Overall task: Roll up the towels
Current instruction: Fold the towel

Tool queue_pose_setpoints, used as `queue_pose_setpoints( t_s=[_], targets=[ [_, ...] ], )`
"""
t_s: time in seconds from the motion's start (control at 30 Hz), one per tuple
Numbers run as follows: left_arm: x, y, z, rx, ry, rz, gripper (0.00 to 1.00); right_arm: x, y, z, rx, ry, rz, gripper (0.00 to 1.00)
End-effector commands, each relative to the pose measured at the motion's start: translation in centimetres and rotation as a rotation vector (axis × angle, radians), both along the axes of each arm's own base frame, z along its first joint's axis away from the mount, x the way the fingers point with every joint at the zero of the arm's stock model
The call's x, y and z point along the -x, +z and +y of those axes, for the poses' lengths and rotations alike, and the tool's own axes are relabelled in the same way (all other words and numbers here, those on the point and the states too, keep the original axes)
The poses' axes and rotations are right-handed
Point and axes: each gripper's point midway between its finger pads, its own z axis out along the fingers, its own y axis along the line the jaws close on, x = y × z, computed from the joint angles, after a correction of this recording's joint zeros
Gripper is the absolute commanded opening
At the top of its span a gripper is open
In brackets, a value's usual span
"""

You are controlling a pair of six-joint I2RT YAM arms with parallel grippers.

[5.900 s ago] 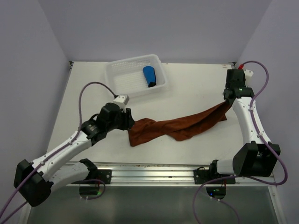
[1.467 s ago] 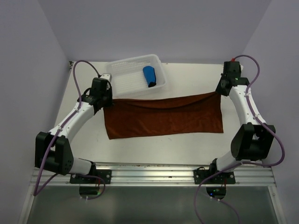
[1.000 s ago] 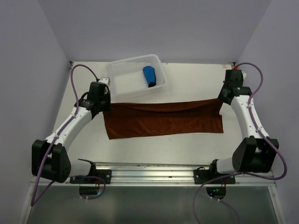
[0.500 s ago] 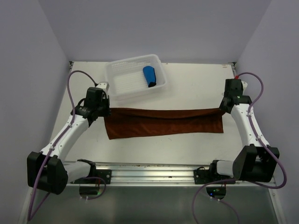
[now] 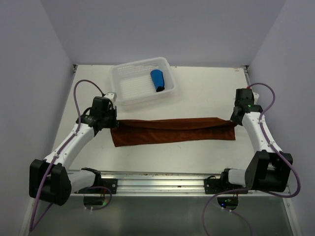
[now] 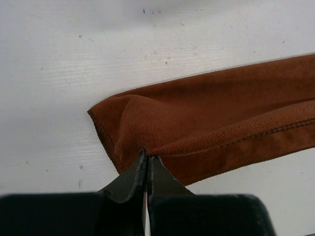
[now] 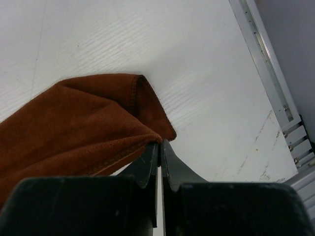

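The rust-brown towel (image 5: pixel 172 130) lies stretched across the table as a long band folded lengthwise. My left gripper (image 5: pixel 112 123) is shut on its upper left corner (image 6: pixel 147 147). My right gripper (image 5: pixel 235 120) is shut on its upper right corner (image 7: pixel 157 137). In both wrist views the towel's upper layer (image 6: pixel 221 118) is doubled over the lower one (image 7: pixel 74 128). The bright blue towel (image 5: pixel 157 80) sits rolled up inside the white basket (image 5: pixel 129 84) at the back.
The white mesh basket stands at the back, just behind the left gripper. A metal rail (image 5: pixel 162 177) runs along the near table edge. Purple walls close the table on three sides.
Both grippers have carried the rust-brown towel's far edge toward the near side, folding it from a wide rectangle into a narrow doubled band.
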Motion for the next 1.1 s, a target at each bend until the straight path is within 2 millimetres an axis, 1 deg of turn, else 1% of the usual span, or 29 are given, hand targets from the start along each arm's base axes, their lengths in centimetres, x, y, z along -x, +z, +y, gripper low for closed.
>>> queue_pose_setpoints(
  t_s=[0.0,0.17,0.27,0.3,0.37,0.4,0.47,0.5,0.53,0.57,0.6,0.63,0.67,0.7,0.73,0.8,0.83,0.87,0.9,0.93,1.07],
  targets=[
    [0.0,0.5,-0.2,0.034,0.009,-0.016,0.00,-0.5,0.1,-0.9,0.028,-0.044,-0.030,0.00],
    [0.0,0.2,-0.3,0.036,0.003,-0.004,0.00,-0.6,-0.5,-0.7,0.014,-0.045,-0.026,0.00],
    [-0.3,0.8,-0.1,0.029,0.018,-0.022,0.00,-1.5,0.1,-0.3,-0.006,-0.035,-0.068,0.00],
    [-0.7,1.3,0.0,0.028,0.028,-0.039,0.00,-2.2,0.5,-0.2,-0.013,-0.027,-0.101,0.00],
    [-1.3,2.4,0.6,0.008,0.063,-0.081,0.00,-2.8,1.2,-0.2,-0.015,-0.031,-0.136,0.00],
    [-1.9,3.4,0.7,0.012,0.074,-0.115,0.00,-3.4,1.9,-0.2,-0.015,-0.032,-0.163,0.00],
    [-2.5,4.3,1.1,-0.002,0.100,-0.147,0.00,-4.3,2.6,-0.4,-0.013,-0.034,-0.190,0.00],
    [-3.1,5.1,1.2,-0.002,0.112,-0.174,0.00,-5.2,3.5,-0.4,-0.009,-0.030,-0.217,0.00],
    [-3.4,5.5,1.6,-0.015,0.132,-0.188,0.00,-5.7,3.9,-0.5,-0.008,-0.027,-0.228,0.00],
    [-3.9,5.9,1.6,-0.018,0.139,-0.200,0.00,-6.3,3.6,-0.4,-0.017,-0.020,-0.219,0.00],
    [-4.3,6.1,1.7,-0.019,0.149,-0.207,0.00,-7.3,4.5,-0.5,-0.012,-0.014,-0.245,0.00],
    [-4.7,5.9,1.8,-0.029,0.159,-0.202,0.00,-7.8,4.5,-0.4,-0.015,-0.011,-0.247,0.00],
    [-5.1,6.2,1.8,-0.030,0.161,-0.211,0.00,-8.4,4.5,-0.5,-0.018,-0.003,-0.247,0.00],
    [-5.6,6.3,1.7,-0.026,0.163,-0.220,0.00,-9.4,4.7,-0.5,-0.018,0.001,-0.251,0.00],
    [-6.0,5.9,1.7,-0.034,0.166,-0.208,0.00,-9.9,4.5,-0.5,-0.023,0.004,-0.245,0.00],
    [-6.7,6.0,1.5,-0.038,0.161,-0.213,0.00,-11.1,4.1,-0.4,-0.029,0.020,-0.237,0.00],
    [-7.1,5.5,1.5,-0.046,0.161,-0.198,0.00,-11.5,4.2,-0.4,-0.031,0.022,-0.241,0.00],
    [-7.5,5.7,1.5,-0.051,0.157,-0.203,0.00,-11.9,4.1,-0.3,-0.032,0.029,-0.242,0.00],
    [-7.7,5.5,1.5,-0.058,0.154,-0.196,0.00,-12.6,4.0,-0.4,-0.034,0.033,-0.249,0.00],
    [-7.9,5.1,1.4,-0.064,0.150,-0.185,0.00,-12.9,4.1,-0.4,-0.033,0.037,-0.257,0.00],
    [-8.6,5.0,1.3,-0.078,0.135,-0.184,0.00,-14.2,4.8,-0.6,-0.009,0.061,-0.287,0.00]
  ],
)
